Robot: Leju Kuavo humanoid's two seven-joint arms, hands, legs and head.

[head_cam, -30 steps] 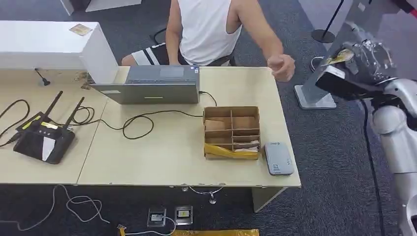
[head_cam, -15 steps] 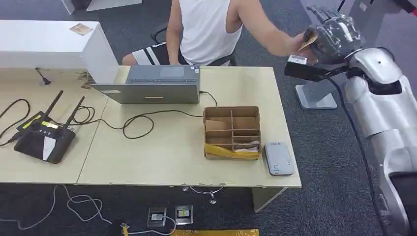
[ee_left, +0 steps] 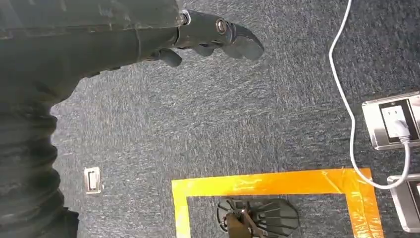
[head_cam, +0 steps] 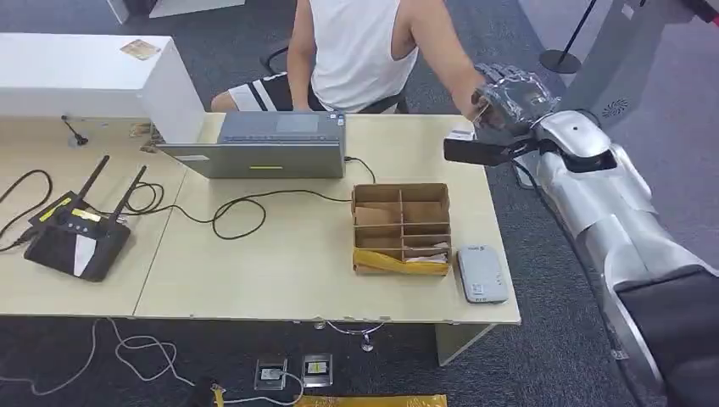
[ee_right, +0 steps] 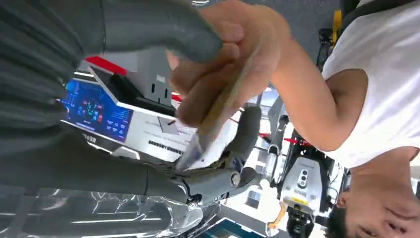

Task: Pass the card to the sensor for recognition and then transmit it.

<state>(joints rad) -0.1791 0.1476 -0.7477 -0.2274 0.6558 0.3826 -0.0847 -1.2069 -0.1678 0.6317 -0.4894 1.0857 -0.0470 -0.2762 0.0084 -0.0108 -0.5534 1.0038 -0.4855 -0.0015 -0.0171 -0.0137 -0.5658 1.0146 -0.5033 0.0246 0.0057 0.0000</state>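
Item one, far left of the tabletop [head_cam: 280, 280]: a black router [head_cam: 72, 242] with its antennas up, cabled and lying well apart from the work.

Item two, at the tabletop's far edge: a grey laptop [head_cam: 263, 148], its lid towards me and its screen towards the seated person [head_cam: 360, 51], who would read it from that side.

Item three, right of centre: a cardboard divider box [head_cam: 400, 227], with a yellow strip along its near side.

Item four, just beside the box on its right: the grey card sensor [head_cam: 481, 273], lying flat by the tabletop's near right corner, where my right arm could reach it. Nothing lay on it.

Item five, my left hand [ee_left: 208, 39]: hanging over the carpet floor, its fingers [ee_left: 242, 42] loosely curled and holding nothing. I judged it idle because the job belonged to the other side.

Item six, my right hand [head_cam: 509, 97]: raised beyond the tabletop's far right corner. Its fingers [ee_right: 218, 178] had let go of one end of the card [ee_right: 218, 114].

Item seven, the person's hand [ee_right: 228, 64]: closed on the card's other end. With only the person holding it, I judged this the hand-over; whether it had been read I could not tell.
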